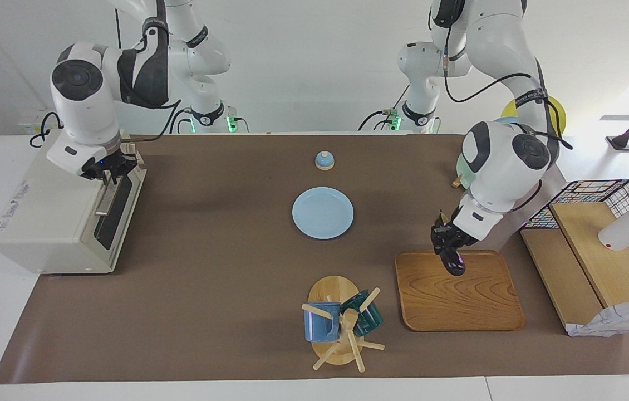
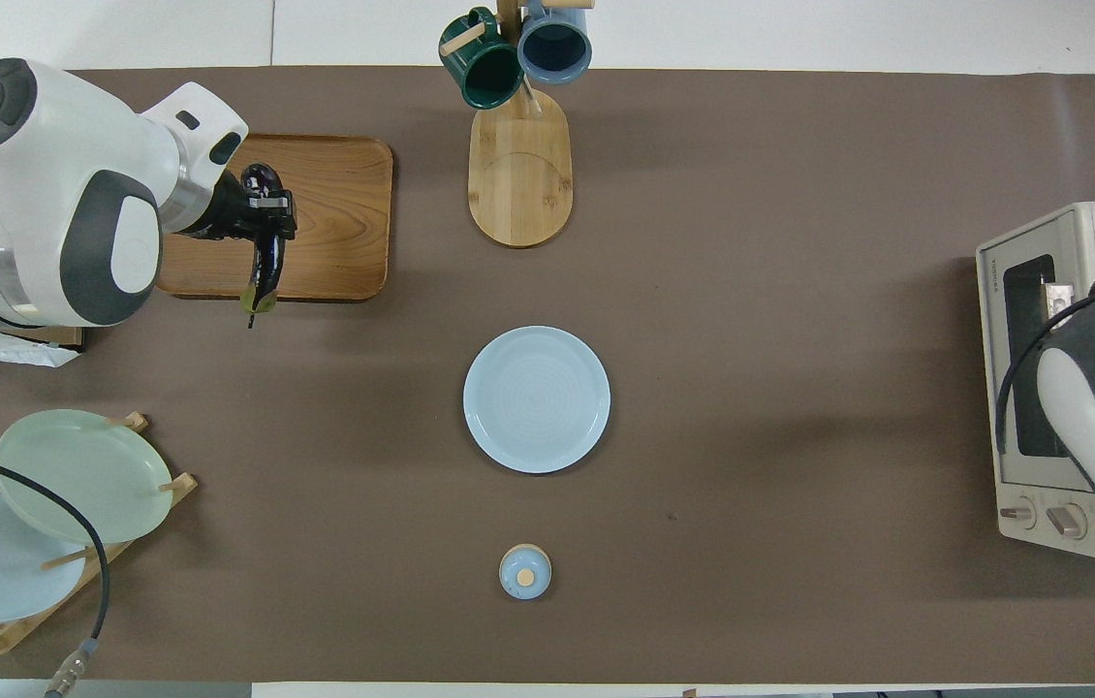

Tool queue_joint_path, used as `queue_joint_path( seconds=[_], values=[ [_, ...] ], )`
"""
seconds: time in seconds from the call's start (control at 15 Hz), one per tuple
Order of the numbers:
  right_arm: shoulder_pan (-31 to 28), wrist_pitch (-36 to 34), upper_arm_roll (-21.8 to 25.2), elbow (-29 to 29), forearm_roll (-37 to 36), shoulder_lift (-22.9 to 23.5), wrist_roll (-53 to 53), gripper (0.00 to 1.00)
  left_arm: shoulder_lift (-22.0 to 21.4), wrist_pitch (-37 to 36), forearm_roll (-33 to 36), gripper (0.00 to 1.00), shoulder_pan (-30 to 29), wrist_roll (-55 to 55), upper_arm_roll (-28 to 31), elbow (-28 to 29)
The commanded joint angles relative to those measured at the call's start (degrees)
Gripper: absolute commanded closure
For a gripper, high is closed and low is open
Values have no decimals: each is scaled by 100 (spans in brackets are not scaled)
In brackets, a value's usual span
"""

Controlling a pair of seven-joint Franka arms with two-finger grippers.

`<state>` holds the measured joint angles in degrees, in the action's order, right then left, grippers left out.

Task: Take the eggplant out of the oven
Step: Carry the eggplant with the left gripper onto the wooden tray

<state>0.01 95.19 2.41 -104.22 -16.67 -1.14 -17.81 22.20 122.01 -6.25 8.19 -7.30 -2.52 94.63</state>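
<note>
The dark purple eggplant [image 1: 454,263] [image 2: 265,267] hangs in my left gripper [image 1: 447,245] [image 2: 266,208], which is shut on it. It is over the edge of the wooden tray [image 1: 459,301] [image 2: 334,223] nearer to the robots, and its stem tip points toward the robots. The cream-white oven [image 1: 47,217] [image 2: 1090,233] stands at the right arm's end of the table with its door up. My right gripper [image 1: 107,171] is at the top of the oven's door by the metal handle [image 1: 104,203]. In the overhead view the arm hides it.
A light blue plate [image 1: 323,213] [image 2: 536,398] lies mid-table, with a small blue lidded pot [image 1: 324,160] nearer to the robots. A mug tree [image 1: 342,323] stands beside the tray. A plate rack [image 2: 73,485], a wire basket [image 1: 598,192] and wooden boards are at the left arm's end.
</note>
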Motion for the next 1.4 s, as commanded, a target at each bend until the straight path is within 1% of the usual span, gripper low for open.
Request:
queue_joint_path(
  seconds=[0.0,0.13,0.2,0.27,0.53,0.67,0.73,0.8,1.0,1.07,1.2,1.27,1.33],
  values=[
    [-18,-536,-21,621,627,-44,-118,60,600,619,247,100,-45,44,-56,-296],
    [-18,-808,-12,972,953,-71,-74,46,873,963,317,100,-19,62,-56,-305],
    [-27,-870,-4,1052,1103,-53,40,26,900,1130,335,100,-11,79,-56,-261],
    [-62,-888,5,1053,1226,-53,180,0,909,1193,344,100,-37,184,-56,-200],
    [-27,-976,-3,1053,1403,-97,602,0,909,1202,326,100,-46,316,-56,-199],
    [-71,-994,-12,1001,1411,-132,604,0,909,1193,326,100,-54,325,-56,-217],
    [-10,-1002,31,974,1412,-150,603,0,909,1193,326,22,-54,325,-56,-234],
    [8,-1107,49,991,1412,-141,629,0,909,1167,317,0,-63,325,-56,-269],
    [69,-1100,93,1026,1386,-80,665,0,909,1036,335,0,-63,325,-56,-374],
    [78,-1099,93,1035,1368,-62,656,0,900,922,309,0,-63,325,-56,-488],
    [96,-1187,198,1009,1411,-88,656,0,866,431,308,0,-63,325,-56,-743],
    [226,-1257,303,1009,1412,-97,665,0,813,220,317,0,-54,317,-47,-840],
    [262,-1266,347,1000,1412,-114,665,0,734,105,300,0,-63,308,-39,-850]
  ],
)
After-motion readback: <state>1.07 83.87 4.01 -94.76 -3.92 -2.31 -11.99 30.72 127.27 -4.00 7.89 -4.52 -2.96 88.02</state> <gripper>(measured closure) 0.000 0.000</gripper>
